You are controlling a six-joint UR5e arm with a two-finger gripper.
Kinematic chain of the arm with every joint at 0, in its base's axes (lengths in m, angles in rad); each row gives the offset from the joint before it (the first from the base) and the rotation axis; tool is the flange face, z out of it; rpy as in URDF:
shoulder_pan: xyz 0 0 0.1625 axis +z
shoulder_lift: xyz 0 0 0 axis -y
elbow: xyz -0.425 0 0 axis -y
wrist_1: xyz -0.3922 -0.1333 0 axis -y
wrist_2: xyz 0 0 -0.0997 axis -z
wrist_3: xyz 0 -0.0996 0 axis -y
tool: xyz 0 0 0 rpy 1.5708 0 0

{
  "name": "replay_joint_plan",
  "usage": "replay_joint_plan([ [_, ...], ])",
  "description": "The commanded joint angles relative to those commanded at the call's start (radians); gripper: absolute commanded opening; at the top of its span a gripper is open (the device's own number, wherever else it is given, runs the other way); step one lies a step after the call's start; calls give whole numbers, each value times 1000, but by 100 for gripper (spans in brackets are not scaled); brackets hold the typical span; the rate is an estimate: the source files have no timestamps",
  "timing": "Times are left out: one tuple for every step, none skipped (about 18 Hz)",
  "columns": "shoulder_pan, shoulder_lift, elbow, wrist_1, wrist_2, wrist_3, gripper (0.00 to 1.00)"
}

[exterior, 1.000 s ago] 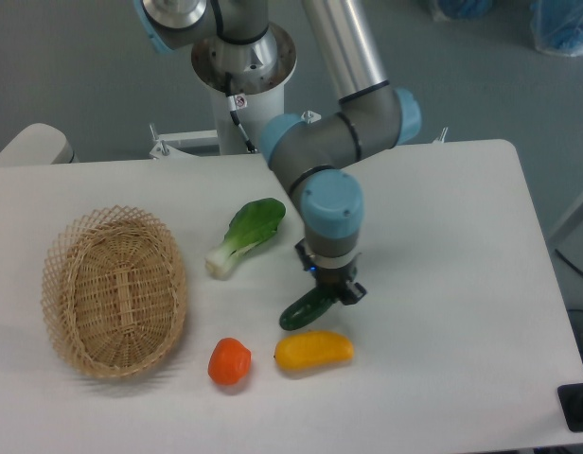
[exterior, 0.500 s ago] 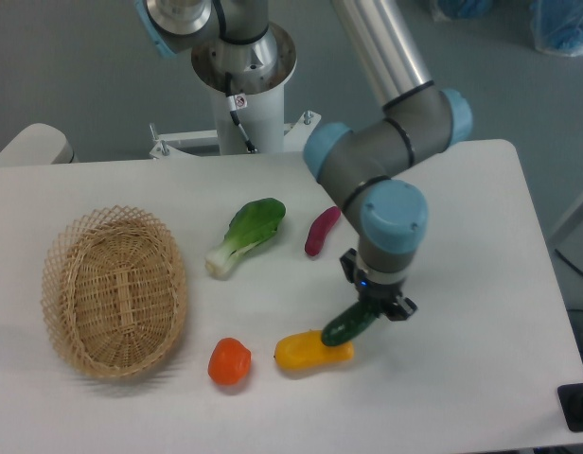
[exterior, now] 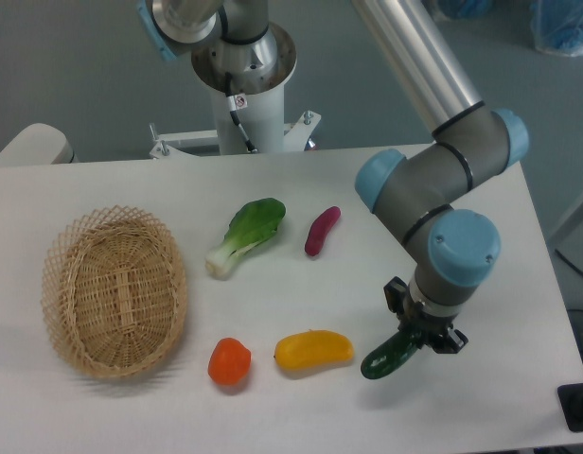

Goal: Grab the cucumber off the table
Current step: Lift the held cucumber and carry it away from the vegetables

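The glossy dark green cucumber point(exterior: 388, 357) hangs tilted in my gripper point(exterior: 422, 337), with its lower left end sticking out. The gripper is shut on its upper end and holds it a little above the white table point(exterior: 519, 227), toward the front right. The cucumber is to the right of the yellow pepper point(exterior: 313, 349) and apart from it. The fingers are visible below the wrist.
A wicker basket point(exterior: 114, 290) stands at the left. A bok choy point(exterior: 244, 235) and a small purple piece point(exterior: 321, 230) lie mid-table. An orange-red piece point(exterior: 229, 360) lies left of the yellow pepper. The robot base point(exterior: 242, 66) stands behind the far edge.
My gripper has carried the cucumber to the right and toward the front, from beside the yellow pepper to the front right. The purple piece, hidden earlier, now shows.
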Motion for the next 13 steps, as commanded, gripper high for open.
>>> replay_joint_plan([
  [-6, 2, 0, -5, 5, 2, 10],
  [-8, 2, 0, -6, 6, 3, 10],
  [-9, 2, -2, -6, 6, 3, 11],
  [-9, 2, -2, -5, 6, 3, 11],
  [-11, 2, -2, -5, 8, 6, 11],
  [-11, 2, -3, -5, 8, 18, 11],
  [-11, 5, -8, -2, 8, 32, 11],
  [-11, 6, -11, 0, 8, 37, 12],
  [-11, 8, -14, 8, 9, 37, 12],
  [-14, 8, -17, 11, 9, 37, 12],
  [-15, 9, -21, 12, 9, 37, 12],
  [-15, 11, -28, 12, 9, 37, 12],
  [-15, 11, -29, 12, 9, 37, 12],
])
